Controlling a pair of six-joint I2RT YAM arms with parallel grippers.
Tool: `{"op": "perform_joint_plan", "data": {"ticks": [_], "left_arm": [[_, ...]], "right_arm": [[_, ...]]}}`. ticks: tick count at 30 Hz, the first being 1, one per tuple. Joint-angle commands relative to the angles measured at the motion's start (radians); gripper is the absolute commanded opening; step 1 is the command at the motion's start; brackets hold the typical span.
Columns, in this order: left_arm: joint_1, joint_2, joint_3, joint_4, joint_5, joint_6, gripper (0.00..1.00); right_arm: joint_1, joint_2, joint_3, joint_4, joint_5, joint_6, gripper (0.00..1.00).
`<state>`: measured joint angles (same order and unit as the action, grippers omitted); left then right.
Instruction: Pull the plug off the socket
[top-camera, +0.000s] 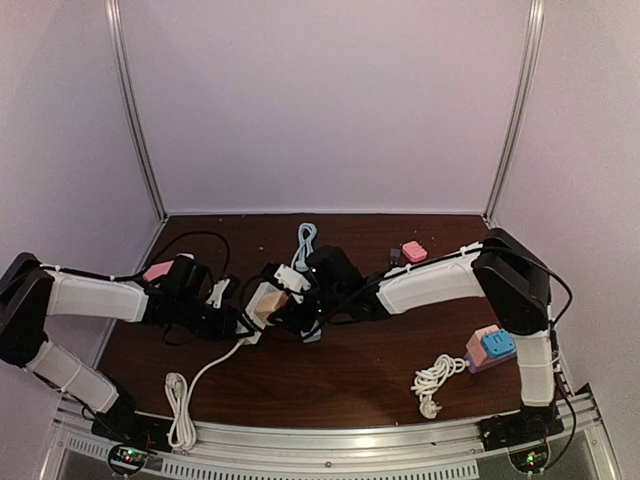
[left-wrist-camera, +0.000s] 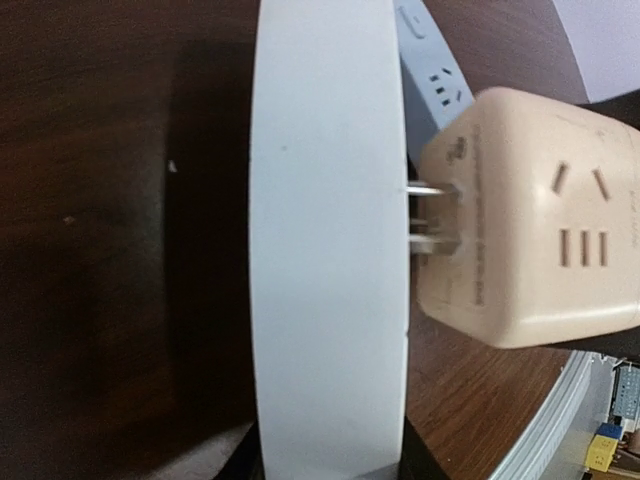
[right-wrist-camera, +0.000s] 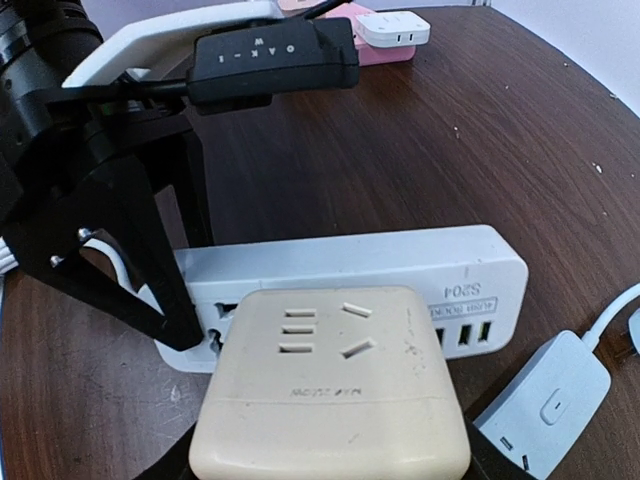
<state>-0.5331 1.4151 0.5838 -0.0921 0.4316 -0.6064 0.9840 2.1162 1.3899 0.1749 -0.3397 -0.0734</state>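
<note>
White-shelled left arm (top-camera: 95, 297), white-shelled right arm (top-camera: 430, 283), black joints, thin black cables

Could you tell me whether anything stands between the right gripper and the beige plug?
Nothing visible does: the right gripper flanks the beige plug, whose prongs show partly out of the white power strip.

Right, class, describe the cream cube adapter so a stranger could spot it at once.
Look to the middle of the dark wooden table, at the white power strip. The cream cube adapter is plugged into its side. Unlike the blue cube near the right edge, it is cream and its metal prongs partly show.
</note>
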Motion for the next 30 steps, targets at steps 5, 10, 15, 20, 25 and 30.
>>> {"op": "perform_joint_plan", "data": {"ticks": [5,10,15,20,25,30], "left_arm": [[0.057,0.073,0.042,0.026,-0.012,-0.077,0.00],[0.060,0.093,0.053,0.023,0.021,-0.082,0.00],[0.068,0.097,0.057,0.040,0.067,-0.113,0.00],[0.069,0.115,0.066,0.046,0.085,-0.123,0.13],[0.068,0.112,0.091,-0.014,0.025,-0.091,0.33],[0.068,0.103,0.115,-0.075,-0.035,-0.054,0.56]], "right_arm": [[-0.001,-0.126,-0.019,-0.038,0.070,0.017,0.16],[-0.027,-0.142,0.024,-0.138,0.114,0.063,0.12],[-0.099,-0.179,0.054,-0.280,0.135,0.124,0.11],[-0.165,-0.204,0.046,-0.387,0.194,0.138,0.11],[-0.255,-0.211,0.041,-0.435,0.191,0.195,0.10],[-0.312,-0.185,0.052,-0.436,0.213,0.228,0.10]]}}
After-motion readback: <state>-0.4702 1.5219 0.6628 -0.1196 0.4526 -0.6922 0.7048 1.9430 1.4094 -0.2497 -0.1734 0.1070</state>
